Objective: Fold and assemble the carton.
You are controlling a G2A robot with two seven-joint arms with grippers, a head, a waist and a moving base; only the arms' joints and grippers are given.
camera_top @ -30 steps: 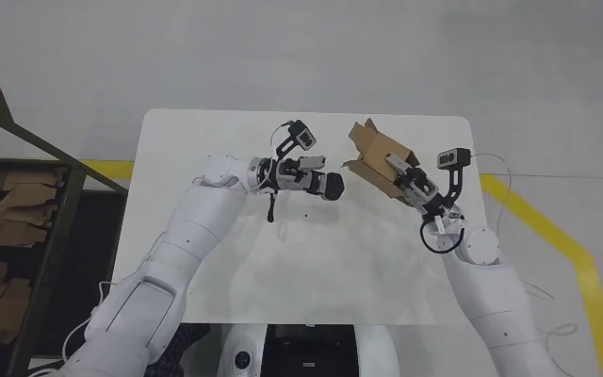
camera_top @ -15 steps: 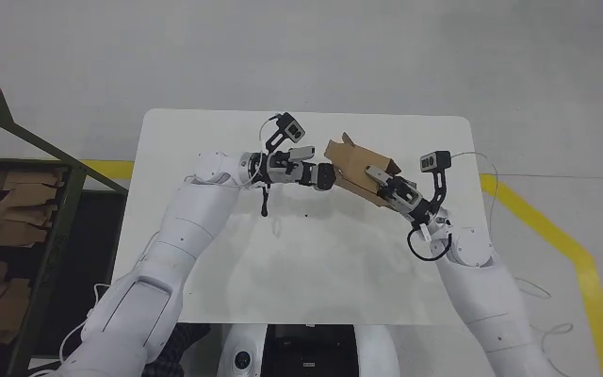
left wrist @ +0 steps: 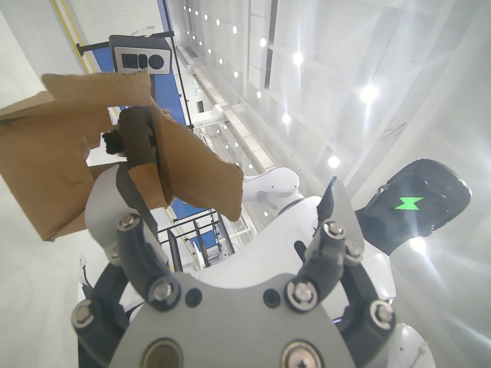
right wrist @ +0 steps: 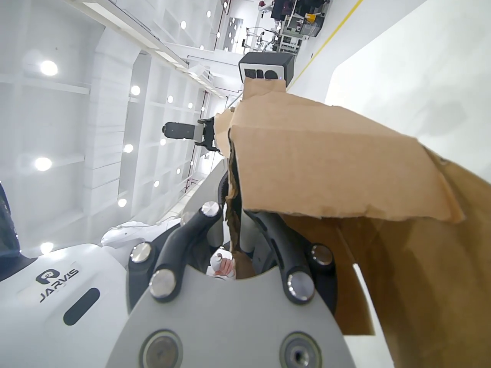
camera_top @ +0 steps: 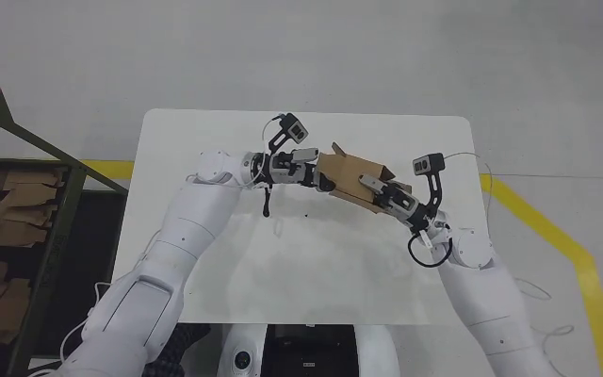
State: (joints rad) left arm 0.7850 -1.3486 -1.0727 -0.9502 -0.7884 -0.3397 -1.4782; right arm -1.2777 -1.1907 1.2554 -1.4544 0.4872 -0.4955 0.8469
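Robotics test hall. Indicators: a white bench (camera_top: 179, 273) on a grey floor (camera_top: 283, 57) with yellow line markings (camera_top: 113, 170), a high white ceiling with rows of round lamps (left wrist: 368, 93), and further machines (right wrist: 295, 20) behind.

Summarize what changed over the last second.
The right gripper swung the carton across the table toward the robot's left, until its end flaps reached the left gripper. The left gripper shifted only slightly; it is open and has not closed on the cardboard. The right gripper stayed shut on the carton throughout.
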